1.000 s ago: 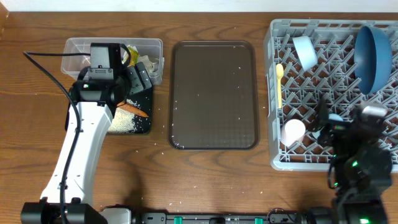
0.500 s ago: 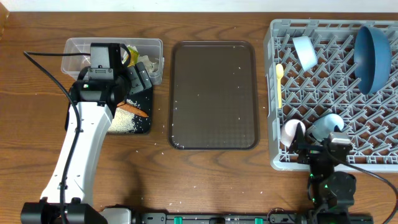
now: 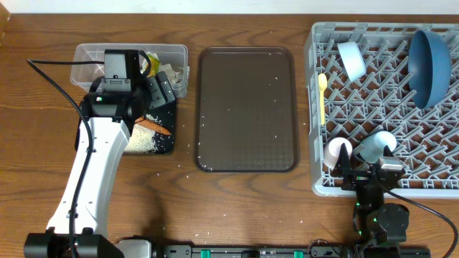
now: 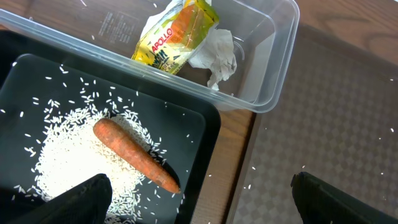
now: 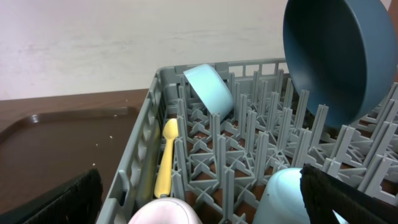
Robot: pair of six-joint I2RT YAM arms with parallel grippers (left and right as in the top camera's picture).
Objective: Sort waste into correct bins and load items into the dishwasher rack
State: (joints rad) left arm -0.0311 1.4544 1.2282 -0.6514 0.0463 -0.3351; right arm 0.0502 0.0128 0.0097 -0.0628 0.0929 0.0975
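Your right pincer (image 5: 199, 177) has come down lower, still over the front part of the rack (image 3: 314, 107). It hangs released and empty. The left pincer (image 4: 200, 186) has not shifted and is spread wide, holding nothing, over the black tray (image 4: 202, 127) at upper left.

The rack holds two bowls, a dark blue bowl (image 3: 430, 64) and a pale blue bowl (image 3: 351, 59). It also holds two cups, a pink cup (image 3: 337, 152) and a light blue cup (image 3: 376, 145), and one spoon (image 3: 323, 97). One wrapper (image 4: 177, 34) lies in the clear tub (image 4: 273, 68). One carrot (image 4: 135, 154) and one rice heap (image 4: 74, 158) are on the black tray.

Sorting and loading look finished to me, so your next move is only to park both arms clear.
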